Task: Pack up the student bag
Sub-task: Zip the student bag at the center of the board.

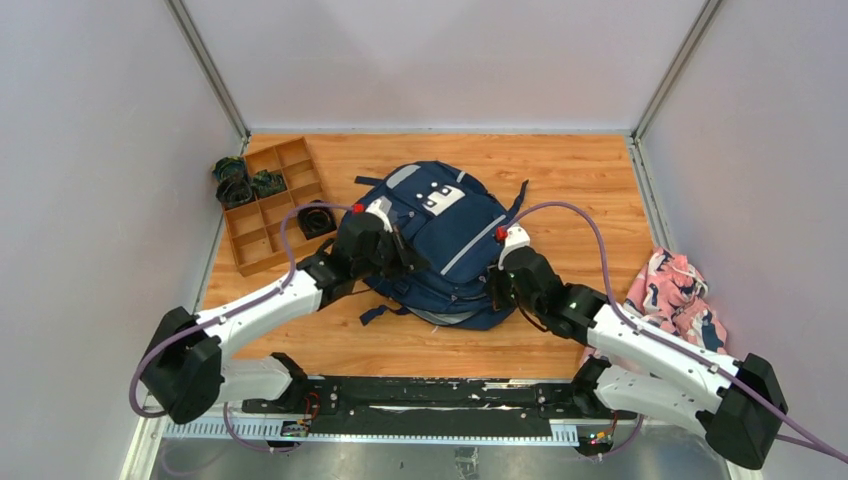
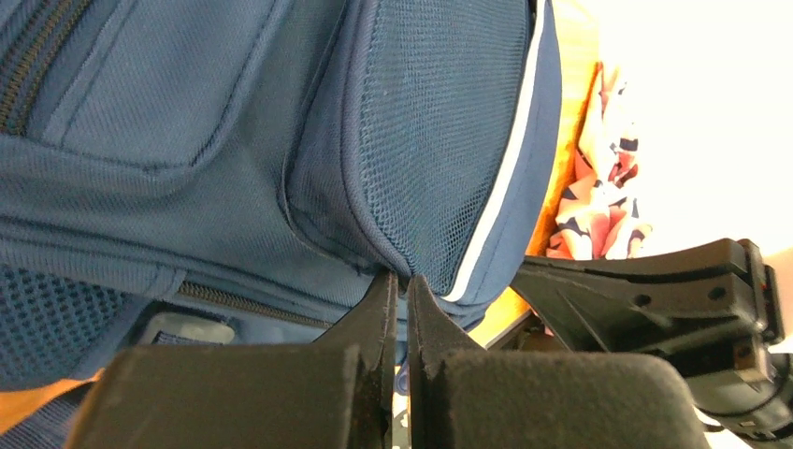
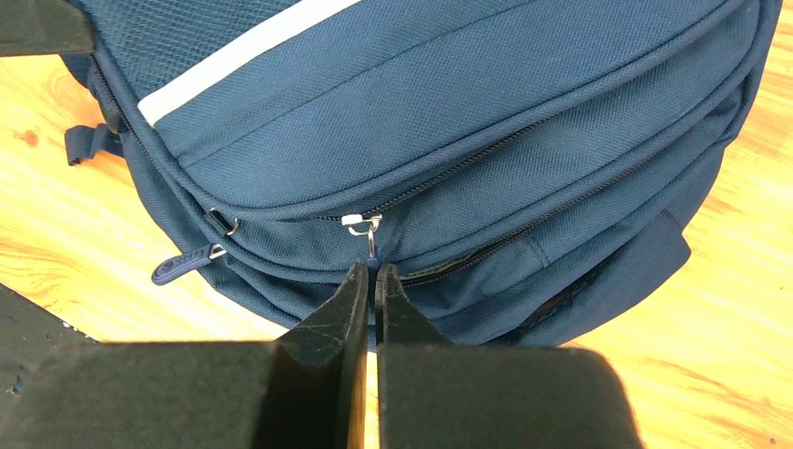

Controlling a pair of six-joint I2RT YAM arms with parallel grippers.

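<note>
The student bag [image 1: 440,235] is a navy backpack with grey stripes and lies flat in the middle of the wooden table. My left gripper [image 1: 405,262] is at the bag's left side. In the left wrist view the left gripper [image 2: 400,277] is shut on a fold of fabric at the piped edge of the front pocket [image 2: 439,140]. My right gripper [image 1: 497,285] is at the bag's near right edge. In the right wrist view the right gripper [image 3: 372,267] is shut on the pull hanging from a metal zipper slider [image 3: 361,222]. The zippers in view look closed.
A wooden compartment tray [image 1: 262,240] with dark rolled items stands at the back left. A pink-and-navy patterned cloth bundle [image 1: 678,298] lies at the right edge, also in the left wrist view [image 2: 598,187]. A second navy zipper tab [image 3: 182,265] hangs left of the right gripper.
</note>
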